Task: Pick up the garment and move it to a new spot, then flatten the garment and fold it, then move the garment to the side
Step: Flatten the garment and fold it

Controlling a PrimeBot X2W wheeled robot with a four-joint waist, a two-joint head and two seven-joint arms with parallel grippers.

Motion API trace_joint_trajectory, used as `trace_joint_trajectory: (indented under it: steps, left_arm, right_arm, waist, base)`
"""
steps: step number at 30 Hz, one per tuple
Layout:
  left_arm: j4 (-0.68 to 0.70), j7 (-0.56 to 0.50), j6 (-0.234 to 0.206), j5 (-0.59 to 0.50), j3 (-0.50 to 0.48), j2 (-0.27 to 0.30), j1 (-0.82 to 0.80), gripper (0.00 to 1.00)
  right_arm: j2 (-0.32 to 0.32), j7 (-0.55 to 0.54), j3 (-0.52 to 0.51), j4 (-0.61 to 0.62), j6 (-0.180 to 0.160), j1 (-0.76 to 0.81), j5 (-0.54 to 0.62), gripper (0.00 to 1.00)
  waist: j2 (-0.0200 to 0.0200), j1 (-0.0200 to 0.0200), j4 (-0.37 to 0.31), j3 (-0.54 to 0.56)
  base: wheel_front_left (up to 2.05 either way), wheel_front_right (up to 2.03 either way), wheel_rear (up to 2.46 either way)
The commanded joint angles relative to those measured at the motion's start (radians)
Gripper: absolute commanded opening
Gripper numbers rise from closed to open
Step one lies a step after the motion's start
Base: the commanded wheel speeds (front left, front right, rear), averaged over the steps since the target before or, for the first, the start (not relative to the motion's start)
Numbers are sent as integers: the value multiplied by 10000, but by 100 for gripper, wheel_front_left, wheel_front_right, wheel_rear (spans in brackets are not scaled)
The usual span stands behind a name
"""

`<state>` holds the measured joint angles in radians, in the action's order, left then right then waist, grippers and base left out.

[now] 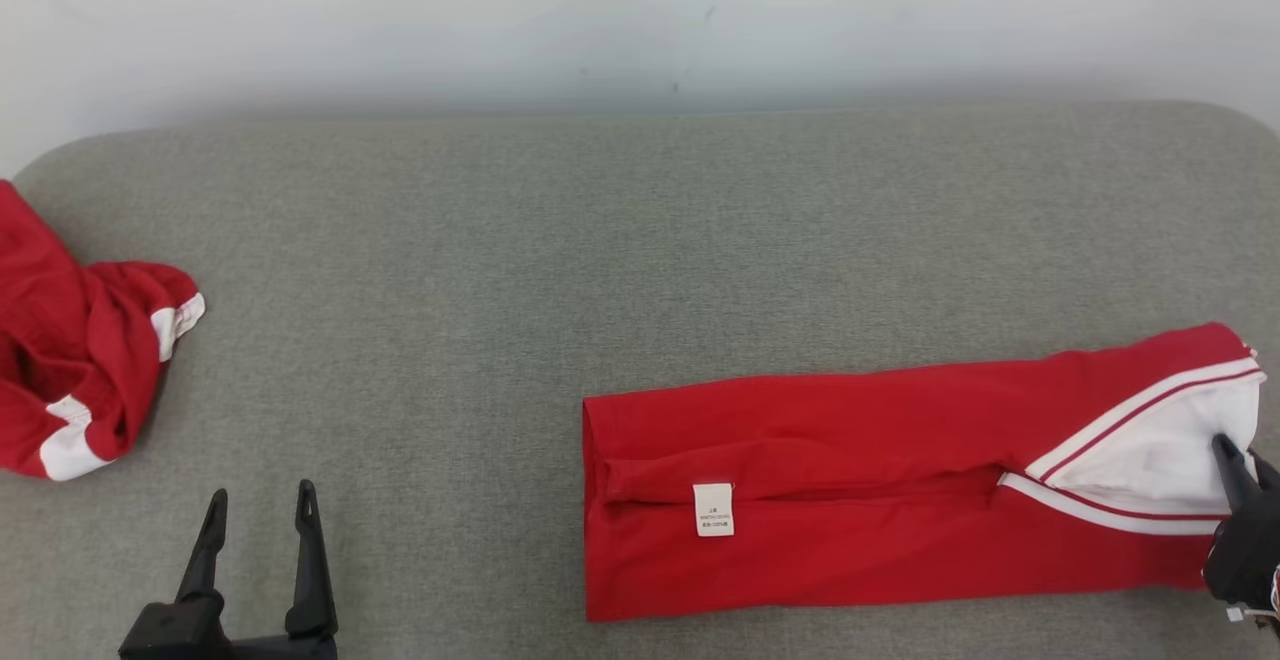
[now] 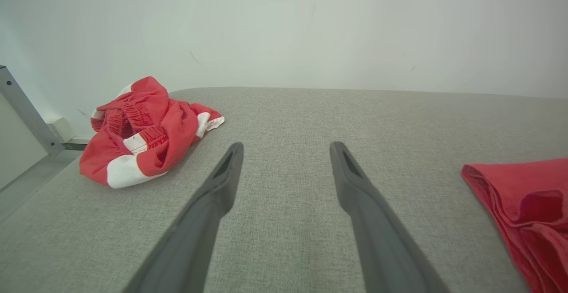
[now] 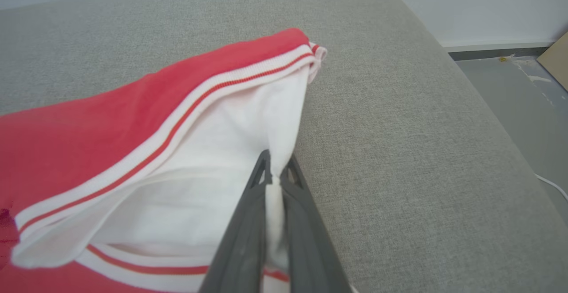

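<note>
A red garment with white striped trim lies folded into a long strip on the right half of the grey cushion; a small white label shows on it. Its white end sits at the far right, and my right gripper is shut on that white edge, with cloth pinched between the fingers. The garment's left end appears at the right of the left wrist view. My left gripper stands open at the lower left, above bare cushion, with nothing between its fingers.
A second red and white garment lies crumpled at the cushion's left edge, also in the left wrist view. A pale wall rises behind. The cushion's right edge drops to a grey floor with a white cable.
</note>
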<state>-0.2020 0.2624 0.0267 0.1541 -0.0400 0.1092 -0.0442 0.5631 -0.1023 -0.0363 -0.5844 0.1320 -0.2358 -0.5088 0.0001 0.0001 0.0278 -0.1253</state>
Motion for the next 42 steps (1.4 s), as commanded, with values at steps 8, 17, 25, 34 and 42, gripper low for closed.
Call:
trace_joint_trajectory:
  steps: [8,17,25,34,42]
  left_arm:
    - [-41,33,109,-224,-282,-141,191,100]
    - [-69,34,235,-304,-313,-239,16,100]
    - [-195,33,365,-402,-220,-346,-136,100]
    - [-347,33,460,-466,-61,-459,-362,100]
    - [-473,33,478,-430,-24,-527,-484,100]
  right_arm:
    - [-721,-579,489,2308,-28,227,90,0]
    - [-1593,-1405,1563,5099,-27,647,-86,0]
    - [-2471,-1786,3157,5995,-27,473,-219,0]
    - [-3189,-1713,4445,4899,-27,-159,139,0]
    - [-3733,-974,5072,3243,-27,-632,309,0]
  waist:
    - [-1,-1,-496,109]
    - [-1,-1,-485,77]
    - [-1,-1,66,27]
    - [-1,-1,750,-88]
    - [-1,-1,1031,-191]
  base:
    - [0,0,0]
    - [0,0,0]
    - [0,0,0]
    - [0,0,0]
    - [0,0,0]
